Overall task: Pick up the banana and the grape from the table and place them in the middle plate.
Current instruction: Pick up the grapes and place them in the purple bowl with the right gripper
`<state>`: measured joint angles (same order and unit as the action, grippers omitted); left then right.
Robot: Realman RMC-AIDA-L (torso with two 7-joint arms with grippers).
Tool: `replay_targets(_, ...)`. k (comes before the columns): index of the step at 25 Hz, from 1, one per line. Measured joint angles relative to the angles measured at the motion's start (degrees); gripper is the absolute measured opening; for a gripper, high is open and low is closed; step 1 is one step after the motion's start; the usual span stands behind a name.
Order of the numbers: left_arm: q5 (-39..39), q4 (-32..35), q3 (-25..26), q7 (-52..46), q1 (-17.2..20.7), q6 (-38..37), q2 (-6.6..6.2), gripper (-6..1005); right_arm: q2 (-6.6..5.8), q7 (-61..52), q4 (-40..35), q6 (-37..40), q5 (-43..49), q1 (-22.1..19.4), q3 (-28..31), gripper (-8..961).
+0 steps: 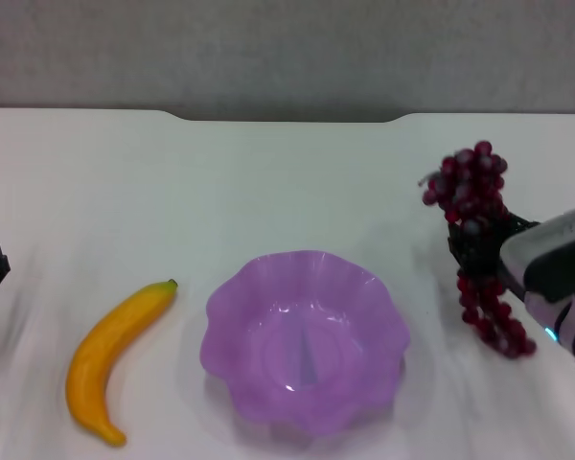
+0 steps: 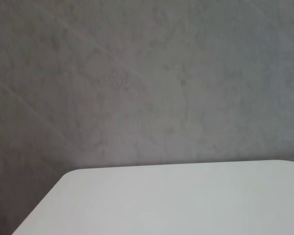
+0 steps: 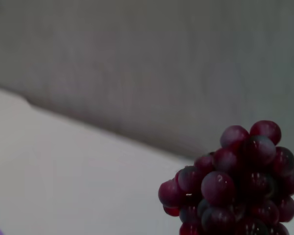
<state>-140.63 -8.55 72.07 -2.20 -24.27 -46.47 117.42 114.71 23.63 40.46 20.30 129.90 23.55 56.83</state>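
the right gripper [image 1: 481, 244], at the plate's [image 1: 305, 337] 3 o'clock, has its fingers closed on the grape bunch [image 1: 477, 240]. it should carry it level over the plate before releasing.

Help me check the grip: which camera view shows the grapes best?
The head view: it shows the whole bunch of grapes with the right gripper closed around its middle, right of the purple plate. The right wrist view shows only one end of the bunch. The left wrist view shows none of it.
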Motion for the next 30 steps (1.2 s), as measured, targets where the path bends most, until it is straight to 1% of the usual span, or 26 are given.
replay_targets(3,0.0,0.16,0.0,0.0,0.08,-0.03,0.0,877,-0.1,-0.25,0.47,9.73,0.02,-1.81,-4.98,437)
replay_targets(6,0.0,0.17,0.0,0.0,0.36,-0.15,-0.02,877,-0.25,-0.31,2.72,16.39,1.02,-4.06,-8.14,436)
replay_targets(10,0.0,0.17,0.06,0.0,0.74,-0.18,-0.15,877,-0.53,-0.35,10.18,17.98,6.44,-7.79,-8.29,432)
replay_targets(12,0.0,0.18,0.08,0.0,0.76,-0.16,-0.17,877,-0.96,-0.36,14.58,17.17,8.35,-9.58,-7.91,430)
replay_targets(14,0.0,0.19,0.08,0.0,0.76,-0.15,-0.18,877,-1.79,-0.36,20.06,14.64,9.64,-11.34,-7.51,428)
replay_targets(16,0.01,0.21,0.1,0.0,0.75,-0.13,-0.18,877,-2.62,-0.36,25.23,10.27,10.25,-12.28,-6.85,427)
replay_targets(18,0.0,0.21,0.09,0.0,0.7,-0.12,-0.18,876,-2.91,-0.35,29.31,4.43,10.41,-12.39,-5.7,426)
replay_targets(19,0.01,0.21,0.09,0.0,0.65,-0.1,-0.18,876,-2.83,-0.33,30.53,1.79,10.42,-12.2,-5.14,426)
replay_targets(21,0.0,0.21,0.09,0.0,0.5,-0.06,-0.18,876,-2.19,-0.17,31.24,-1.95,10.45,-11.37,-4.36,425)
replay_targets(25,0.0,-0.07,0.08,-0.18,0.31,-0.02,-0.18,876,-0.45,-0.09,27.39,-3.97,10.48,-8.08,-5.18,423)
replay_targets(27,0.0,-0.17,0.04,-0.32,0.18,-0.02,-0.15,876,-0.28,-0.29,25.59,-4.07,10.28,-6.44,-6.69,423)
replay_targets(30,0.0,-0.23,0.0,-0.4,-0.01,-0.02,-0.1,876,-0.25,-0.63,23.83,-4.09,10.01,-5.34,-8.89,421)
